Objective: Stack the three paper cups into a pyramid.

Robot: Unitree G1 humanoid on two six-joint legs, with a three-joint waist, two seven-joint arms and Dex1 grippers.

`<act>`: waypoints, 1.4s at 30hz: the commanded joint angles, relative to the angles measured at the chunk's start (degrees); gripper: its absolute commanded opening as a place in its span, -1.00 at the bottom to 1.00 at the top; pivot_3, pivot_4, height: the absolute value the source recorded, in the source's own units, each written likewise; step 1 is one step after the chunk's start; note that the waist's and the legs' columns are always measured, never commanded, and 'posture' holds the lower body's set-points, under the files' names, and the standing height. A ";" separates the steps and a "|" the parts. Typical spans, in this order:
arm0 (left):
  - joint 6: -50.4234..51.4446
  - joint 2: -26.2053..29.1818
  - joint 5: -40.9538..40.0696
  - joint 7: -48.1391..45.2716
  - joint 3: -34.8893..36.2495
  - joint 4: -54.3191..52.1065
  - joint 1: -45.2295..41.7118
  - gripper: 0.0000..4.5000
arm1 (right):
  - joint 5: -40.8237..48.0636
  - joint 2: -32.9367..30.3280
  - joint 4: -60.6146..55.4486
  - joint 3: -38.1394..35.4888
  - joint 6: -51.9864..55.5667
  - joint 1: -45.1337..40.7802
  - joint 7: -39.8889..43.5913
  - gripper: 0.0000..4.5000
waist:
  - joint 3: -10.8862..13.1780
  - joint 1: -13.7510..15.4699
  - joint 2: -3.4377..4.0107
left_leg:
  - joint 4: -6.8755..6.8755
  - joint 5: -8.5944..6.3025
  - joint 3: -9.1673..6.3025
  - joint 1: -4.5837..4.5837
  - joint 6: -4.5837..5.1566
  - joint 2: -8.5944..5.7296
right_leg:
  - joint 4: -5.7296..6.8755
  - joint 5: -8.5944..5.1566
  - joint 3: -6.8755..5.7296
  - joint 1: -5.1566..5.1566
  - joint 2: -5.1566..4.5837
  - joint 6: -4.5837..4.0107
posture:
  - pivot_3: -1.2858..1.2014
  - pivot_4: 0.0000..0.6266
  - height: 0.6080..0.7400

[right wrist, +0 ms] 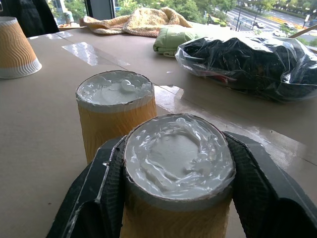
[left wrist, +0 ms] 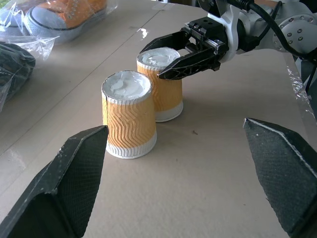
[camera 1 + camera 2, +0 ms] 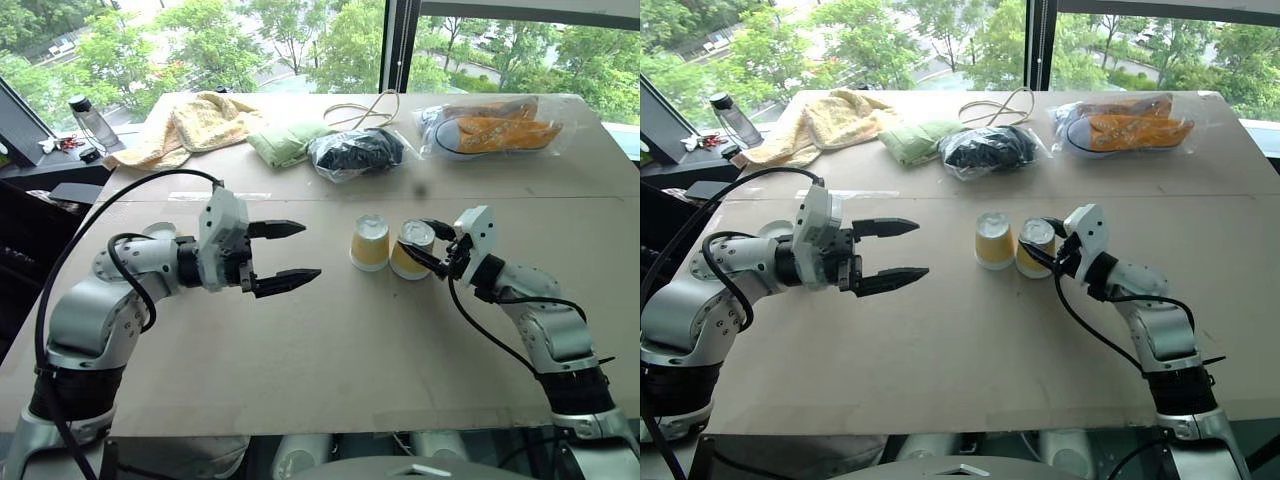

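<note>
Yellow gripped cup (image 1: 178,163) is being clamped near white base by right gripper (image 3: 432,247), inverted, long axis upright, standing on cardboard tabletop (image 3: 330,340). Second cup (image 3: 370,242), inverted too, just beside gripped cup. Third cup (image 1: 15,47) well apart. Left gripper (image 3: 285,255) is being held wide open, empty, pointing toward second cup.

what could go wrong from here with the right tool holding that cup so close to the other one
The right tool is shut on an upside-down cup that stands almost against its neighbour cup; letting go or pulling back carelessly could nudge either one and spoil the base. The third cup stands apart near the left arm, whose open left tool must still fetch it; setting it on top could topple the pair.
</note>
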 commanded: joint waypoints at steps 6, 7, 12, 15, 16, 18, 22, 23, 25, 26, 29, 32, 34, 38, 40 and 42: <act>1.09 0.71 -2.04 1.31 3.11 -4.13 1.67 1.00 | 3.83 -0.55 -2.23 -1.82 1.42 0.42 3.09 0.98 | 0.01 -0.07 -0.01 | 0.00 0.00 -0.01 0.00 0.00 0.00 | 0.00 0.00 0.00 0.00 -0.01 0.00 | 0.03 -0.52 1.00; 1.53 0.83 -2.50 1.37 3.51 -4.84 2.56 1.00 | 4.56 -0.66 -2.78 -2.33 1.44 0.57 3.42 0.98 | 0.01 -0.09 -0.01 | 0.00 0.00 -0.01 0.00 0.01 0.00 | 0.00 0.00 0.00 0.00 -0.01 0.00 | 0.03 -0.52 1.00; 1.52 0.25 -3.76 3.41 7.13 -7.45 6.01 1.00 | 7.47 -1.87 -5.56 -5.17 1.23 0.82 4.78 0.98 | 0.03 -0.10 -0.01 | -0.01 -0.01 -0.01 -0.01 0.01 0.01 | 0.00 0.00 0.00 -0.01 -0.06 0.00 | 0.03 -0.52 1.00; -1.56 -4.57 -4.91 9.88 12.10 -10.55 7.11 1.00 | 7.96 -4.14 -7.58 -8.21 -0.74 1.72 5.58 0.98 | 0.03 0.05 -0.02 | -0.01 -0.01 -0.01 0.00 0.01 0.01 | -0.02 0.00 -0.02 -0.01 -0.12 0.00 | 0.03 -0.52 1.00; -1.90 -5.74 -5.57 11.65 13.90 -11.71 7.72 1.00 | 8.44 -5.34 -8.83 -9.20 -0.34 2.28 5.96 0.98 | 0.02 0.28 -0.02 | 0.00 -0.01 -0.01 -0.01 0.01 0.01 | -0.02 0.00 -0.03 -0.01 -0.13 0.00 | 0.03 -0.52 1.00; -2.81 -7.57 -4.41 15.52 16.76 -12.98 9.08 1.00 | 9.80 -7.39 -11.20 -10.67 0.30 3.06 6.98 0.98 | 0.02 0.50 -0.03 | -0.01 -0.01 -0.02 -0.01 0.00 0.00 | -0.03 0.00 -0.09 0.00 -0.19 0.00 | 0.03 -0.52 1.00; -6.51 -13.08 0.74 26.00 19.19 -15.22 10.92 1.00 | 17.02 -9.89 -15.20 -12.95 3.59 3.64 10.10 0.98 | 0.02 0.70 -0.03 | -0.01 -0.02 0.00 0.00 0.00 0.00 | -0.04 0.01 -0.10 0.01 -0.22 0.01 | 0.03 -0.52 1.00; -6.43 -15.63 3.20 31.23 18.75 -15.93 11.10 1.00 | 20.89 -10.99 -16.71 -13.44 5.16 4.44 13.04 0.98 | 0.02 0.79 -0.03 | -0.01 -0.02 -0.01 0.00 0.01 0.00 | -0.04 0.01 -0.11 0.02 -0.22 0.01 | 0.03 -0.52 1.00; -5.08 -19.23 8.52 39.28 15.98 -17.61 12.87 1.00 | 25.51 -12.80 -18.47 -14.15 6.68 5.90 17.40 0.98 | 0.01 1.29 -0.08 | -0.01 -0.02 -0.01 0.01 0.02 0.00 | -0.07 0.01 -0.12 0.06 -0.24 0.01 | 0.03 -0.52 1.00; -4.91 -21.24 10.52 42.14 14.95 -18.02 14.14 1.00 | 26.60 -13.48 -18.71 -14.34 7.01 6.46 18.54 0.98 | -0.01 1.35 -0.12 | -0.01 -0.03 -0.03 0.01 0.02 0.00 | -0.11 0.01 -0.15 0.10 -0.23 0.01 | 0.03 -0.52 1.00; -8.74 -26.76 15.98 47.99 13.57 -18.00 17.70 1.00 | 28.45 -13.45 -18.25 -14.96 5.44 7.06 21.09 0.98 | -0.01 1.42 -0.15 | 0.00 -0.04 -0.04 0.01 0.05 -0.01 | -0.16 0.02 -0.17 0.15 -0.26 0.02 | 0.03 -0.52 1.00; -11.77 -30.89 21.53 52.97 12.77 -17.81 21.20 1.00 | 29.25 -13.73 -18.04 -15.44 4.61 7.67 23.28 0.98 | -0.01 1.39 -0.17 | 0.00 -0.07 -0.02 -0.02 0.09 -0.02 | -0.33 0.02 -0.17 0.19 -0.28 0.02 | 0.03 -0.52 1.00; -13.25 -32.22 24.36 55.19 13.33 -16.02 22.44 1.00 | 29.59 -13.80 -18.10 -15.77 4.66 7.91 23.56 0.98 | -0.01 1.47 -0.17 | 0.00 -0.07 -0.03 -0.02 0.10 -0.01 | -0.33 0.02 -0.18 0.19 -0.28 0.02 | 0.03 -0.52 1.00; -14.98 -31.85 25.87 55.86 14.44 -12.23 21.82 1.00 | 29.29 -13.63 -18.50 -15.81 4.53 8.07 23.21 0.98 | -0.01 1.54 -0.17 | 0.00 -0.07 -0.04 -0.02 0.10 -0.01 | -0.33 0.02 -0.20 0.19 -0.29 0.01 | 0.03 -0.52 1.00; -15.42 -31.06 26.28 55.53 14.65 -10.61 21.10 1.00 | 29.08 -13.63 -18.57 -15.78 4.29 8.27 23.30 0.98 | -0.01 1.58 -0.17 | 0.00 -0.08 -0.04 -0.03 0.10 -0.01 | -0.34 0.02 -0.21 0.19 -0.31 0.01 | 0.03 -0.52 1.00; -15.69 -30.58 26.57 55.41 14.81 -8.85 20.42 1.00 | 28.91 -13.64 -18.47 -15.82 4.03 8.37 23.37 0.98 | -0.01 1.60 -0.17 | 0.00 -0.08 -0.04 -0.05 0.11 -0.01 | -0.37 0.02 -0.24 0.19 -0.31 0.01 | 0.03 -0.52 1.00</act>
